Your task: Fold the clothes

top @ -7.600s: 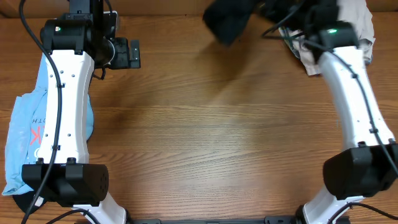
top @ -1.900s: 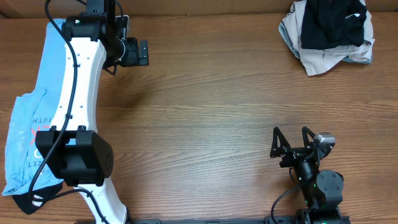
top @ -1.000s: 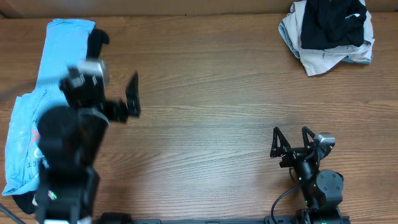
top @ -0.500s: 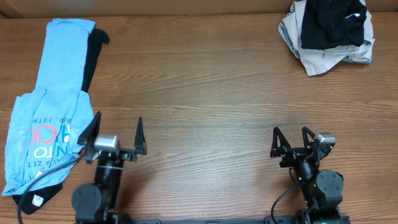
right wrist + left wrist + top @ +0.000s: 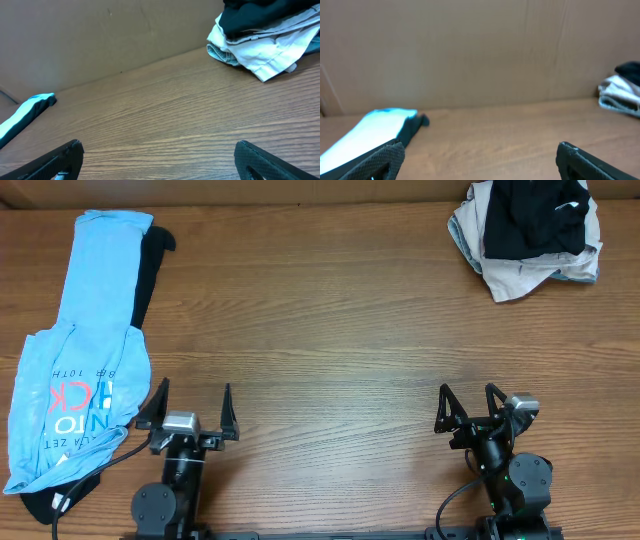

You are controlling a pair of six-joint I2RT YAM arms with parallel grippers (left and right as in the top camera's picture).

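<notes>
A light blue T-shirt (image 5: 75, 350) with red and white lettering lies folded long along the table's left edge, on top of a dark garment (image 5: 148, 275). A heap of black and white clothes (image 5: 530, 230) sits at the back right corner. My left gripper (image 5: 190, 405) is still moving above the table at the front left, open, nothing between its fingers. At the front right, my right gripper (image 5: 468, 402) is open and holds nothing either. The left wrist view shows the blue shirt (image 5: 367, 132) far left and the heap (image 5: 622, 90) far right. In the right wrist view the heap (image 5: 265, 35) lies ahead right.
A brown cardboard wall (image 5: 480, 50) stands along the table's far edge. Bare wood tabletop (image 5: 340, 350) spreads between the two piles of clothes.
The left arm has pulled back from over the blue shirt to the front edge and is still moving with its gripper open. The right arm has come back down to the front right and opened its gripper.
</notes>
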